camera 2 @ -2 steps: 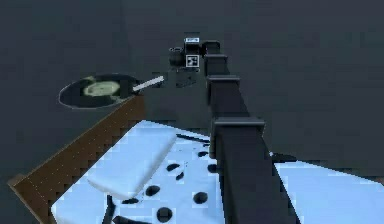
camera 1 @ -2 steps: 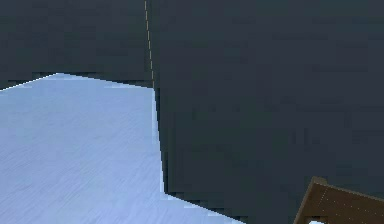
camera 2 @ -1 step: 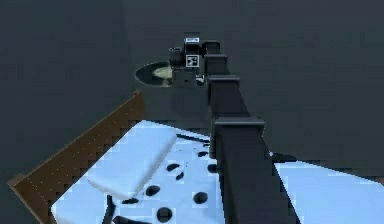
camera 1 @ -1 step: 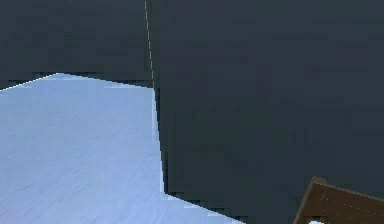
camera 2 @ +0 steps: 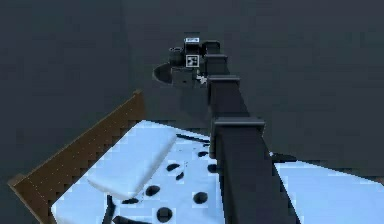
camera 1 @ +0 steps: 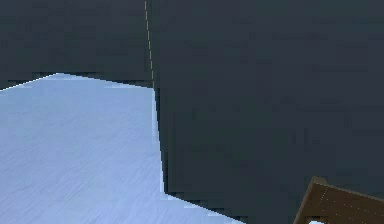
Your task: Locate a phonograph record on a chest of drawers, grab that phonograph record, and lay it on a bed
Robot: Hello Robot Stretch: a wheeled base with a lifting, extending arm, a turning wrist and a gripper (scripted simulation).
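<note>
The wall (camera 1: 260,90) is dark blue-grey. The floor (camera 1: 70,150) is pale blue. The bed (camera 2: 140,150) is white with black spots, and its wooden frame (camera 2: 75,158) is brown. The arm (camera 2: 240,150) is black. Its small squares (camera 2: 188,58) are white with black marks. The record (camera 2: 164,74) is dark.

Arm side view, lower half: bed (camera 2: 325,195) with a white cover (camera 2: 185,160) spotted black. A brown wooden frame (camera 2: 70,165) runs along its left edge, with a pale pillow (camera 2: 130,160) beside it. Forward view: pale blue floor (camera 1: 70,150) at lower left, wooden corner (camera 1: 340,205) at lower right.
</note>
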